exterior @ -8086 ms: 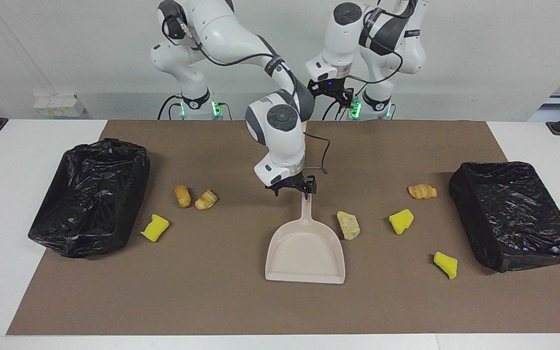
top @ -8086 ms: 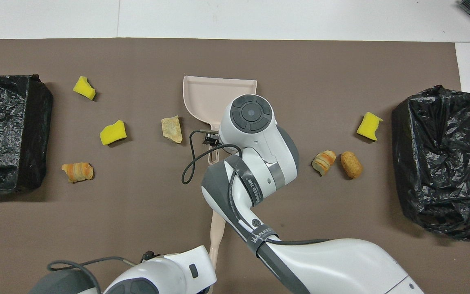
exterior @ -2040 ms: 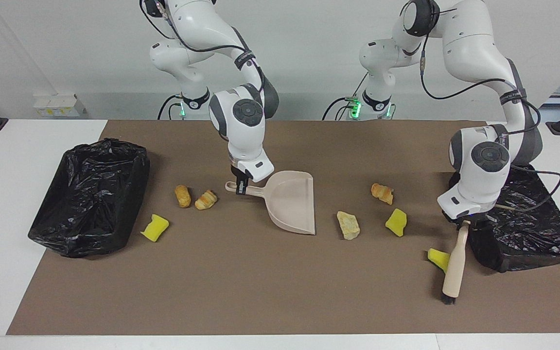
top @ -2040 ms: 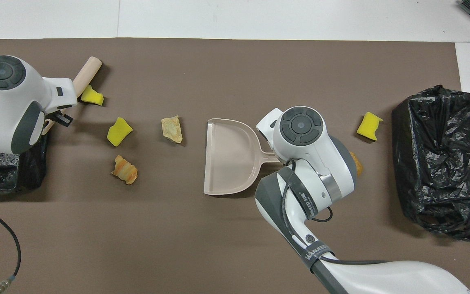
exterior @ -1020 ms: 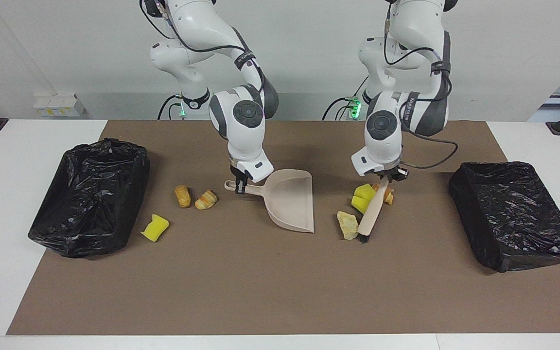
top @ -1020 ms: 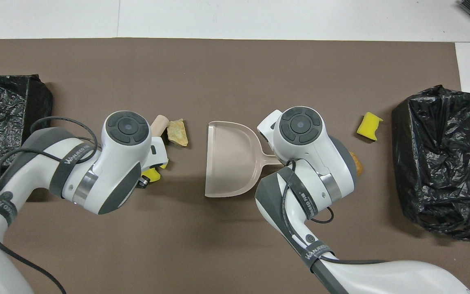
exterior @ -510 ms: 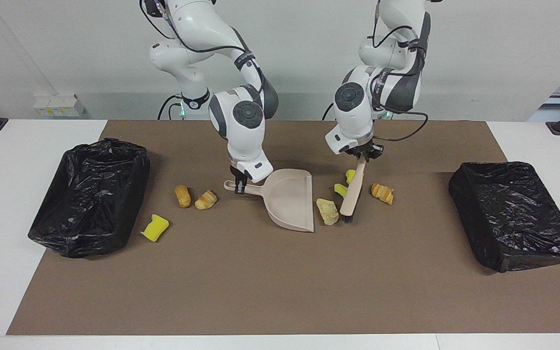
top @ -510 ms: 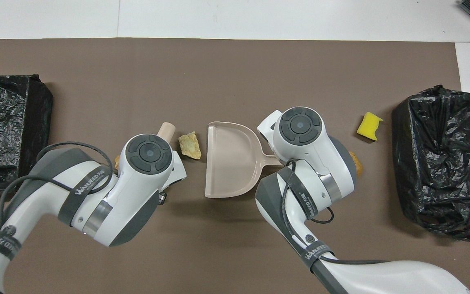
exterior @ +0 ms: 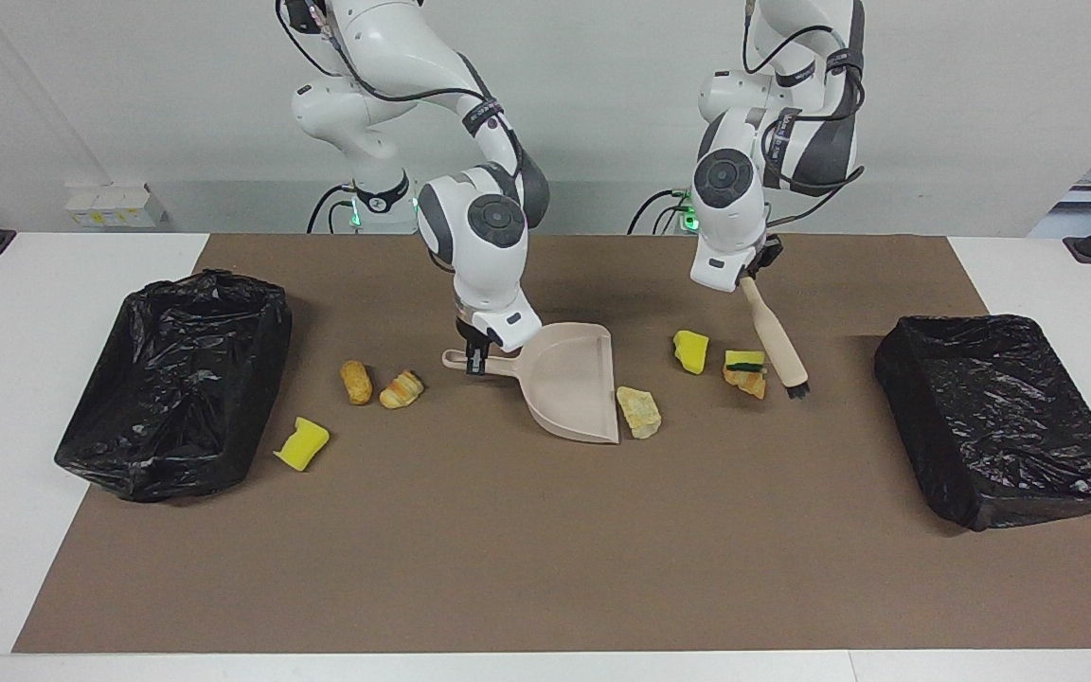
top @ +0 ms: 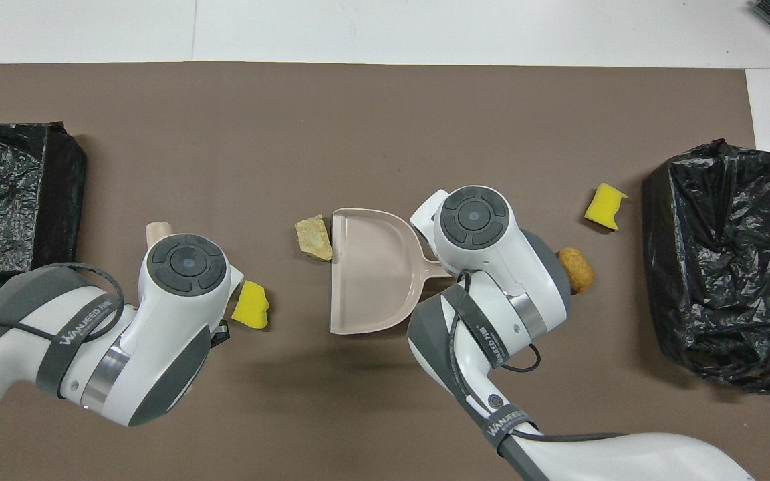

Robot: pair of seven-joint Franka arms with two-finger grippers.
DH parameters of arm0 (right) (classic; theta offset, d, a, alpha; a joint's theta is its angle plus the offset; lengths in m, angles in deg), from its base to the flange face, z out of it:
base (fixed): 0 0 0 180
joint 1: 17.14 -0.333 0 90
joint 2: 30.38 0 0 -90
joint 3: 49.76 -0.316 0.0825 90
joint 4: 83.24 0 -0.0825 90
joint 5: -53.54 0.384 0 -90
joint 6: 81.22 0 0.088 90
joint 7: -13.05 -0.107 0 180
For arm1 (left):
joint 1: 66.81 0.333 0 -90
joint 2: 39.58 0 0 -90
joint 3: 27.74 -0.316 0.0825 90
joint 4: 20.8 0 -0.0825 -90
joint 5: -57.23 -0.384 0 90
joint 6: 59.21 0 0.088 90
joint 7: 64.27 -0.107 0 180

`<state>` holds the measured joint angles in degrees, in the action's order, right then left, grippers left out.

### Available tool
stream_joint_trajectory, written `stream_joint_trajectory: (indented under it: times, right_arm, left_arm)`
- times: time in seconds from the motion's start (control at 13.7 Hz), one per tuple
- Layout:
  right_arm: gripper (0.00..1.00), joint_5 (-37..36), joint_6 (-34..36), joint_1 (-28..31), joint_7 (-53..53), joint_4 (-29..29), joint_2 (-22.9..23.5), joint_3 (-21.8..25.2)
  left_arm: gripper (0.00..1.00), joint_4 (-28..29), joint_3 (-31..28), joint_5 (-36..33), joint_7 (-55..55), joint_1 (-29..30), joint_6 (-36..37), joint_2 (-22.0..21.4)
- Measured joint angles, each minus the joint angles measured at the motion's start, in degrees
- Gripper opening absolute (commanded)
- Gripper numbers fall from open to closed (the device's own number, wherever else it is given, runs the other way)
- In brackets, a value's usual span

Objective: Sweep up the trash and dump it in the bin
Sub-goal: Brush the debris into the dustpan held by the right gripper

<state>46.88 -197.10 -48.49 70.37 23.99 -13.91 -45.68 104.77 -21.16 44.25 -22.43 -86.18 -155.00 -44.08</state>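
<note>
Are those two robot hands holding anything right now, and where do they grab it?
Yes. The right gripper is shut on the dustpan at its handle. The left gripper is shut on the brush at the top end of its handle, bristles down.

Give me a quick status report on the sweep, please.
Right gripper shut on dustpan handle; left gripper shut on brush. Pale bread bit at dustpan mouth, none inside. Nothing blocking.

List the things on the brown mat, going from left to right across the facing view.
Crumpled bin, sponge chunk, brown nugget, striped croissant, dustpan, pale bread, second sponge, third sponge on orange bread, boxy bin.
</note>
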Motion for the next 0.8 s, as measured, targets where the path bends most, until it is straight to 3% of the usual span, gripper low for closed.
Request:
stream_joint_trajectory:
  times: [0.22,0.51,0.8]
  right_arm:
    - [0.00,0.0,0.0,-0.1,0.0,0.4,0.0,0.0]
    - [0.00,0.0,0.0,-0.1,0.0,0.7,0.0,0.0]
    - [0.00,-0.7,1.9,-0.5,0.0,0.6,0.0,0.0]
  left_arm:
    - [0.00,1.7,0.0,0.1,0.5,1.4,-1.2,-1.0]
    - [0.00,3.1,-0.1,0.1,-8.7,6.2,-3.5,-1.0]
    - [0.00,4.4,0.4,1.8,-10.5,6.4,-6.6,0.3]
